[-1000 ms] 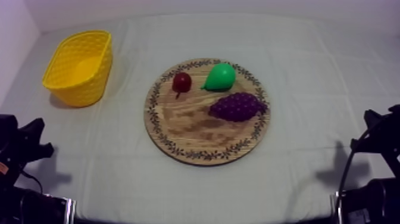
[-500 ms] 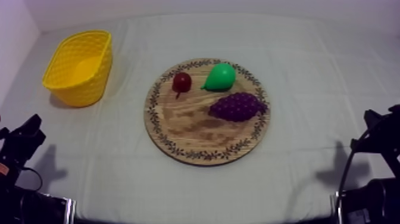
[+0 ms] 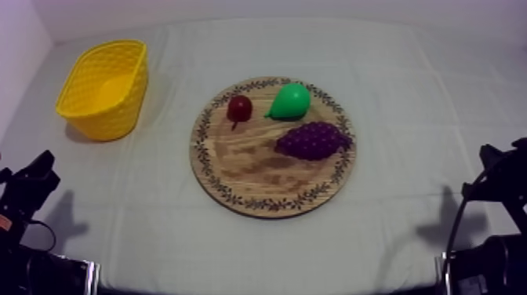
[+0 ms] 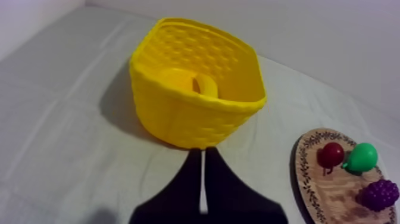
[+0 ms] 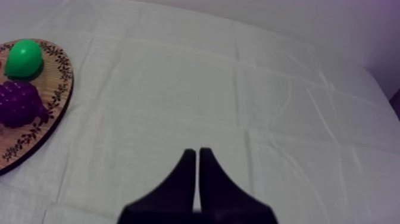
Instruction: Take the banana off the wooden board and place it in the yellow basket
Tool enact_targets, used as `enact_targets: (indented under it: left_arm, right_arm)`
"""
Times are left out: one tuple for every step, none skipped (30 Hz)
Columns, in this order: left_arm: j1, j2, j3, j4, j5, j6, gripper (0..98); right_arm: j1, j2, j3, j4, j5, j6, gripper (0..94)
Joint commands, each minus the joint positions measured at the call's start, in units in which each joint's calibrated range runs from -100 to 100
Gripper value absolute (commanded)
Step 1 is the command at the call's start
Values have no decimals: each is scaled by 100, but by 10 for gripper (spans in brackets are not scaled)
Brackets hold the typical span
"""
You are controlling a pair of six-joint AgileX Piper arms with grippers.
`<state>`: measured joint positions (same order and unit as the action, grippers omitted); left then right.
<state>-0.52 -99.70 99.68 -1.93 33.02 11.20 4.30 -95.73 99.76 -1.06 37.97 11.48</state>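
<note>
The banana (image 4: 206, 85) lies inside the yellow basket (image 4: 184, 122), seen over the rim in the left wrist view. In the top view the basket (image 3: 106, 88) stands at the far left of the table. My left gripper (image 4: 203, 152) is shut on nothing, its fingers together as a narrow wedge just short of the basket's near wall. From above it sits low at the left (image 3: 39, 171). My right gripper (image 5: 197, 152) is also shut on nothing, over bare cloth to the right of the wooden board (image 5: 59, 89). In the top view it rests low at the right (image 3: 494, 161).
The round wooden board (image 3: 243, 165) in the middle of the table holds a green pear (image 3: 290, 100), purple grapes (image 3: 312, 140) and a small red fruit (image 3: 239, 108). Wrinkled grey-white cloth runs between the board and both arms.
My left arm has barely moved; only its wrist has turned a little. The fruit, the board, the basket and the right arm have not moved.
</note>
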Motion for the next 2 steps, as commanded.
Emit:
enact_targets:
  left_arm:
    - [-3,-4,-1,0,-3,-1,1]
    - [-3,-4,-1,0,-4,0,1]
  right_arm:
    - [-1,-2,2,1,1,2,3]
    - [-1,-2,2,1,1,2,3]
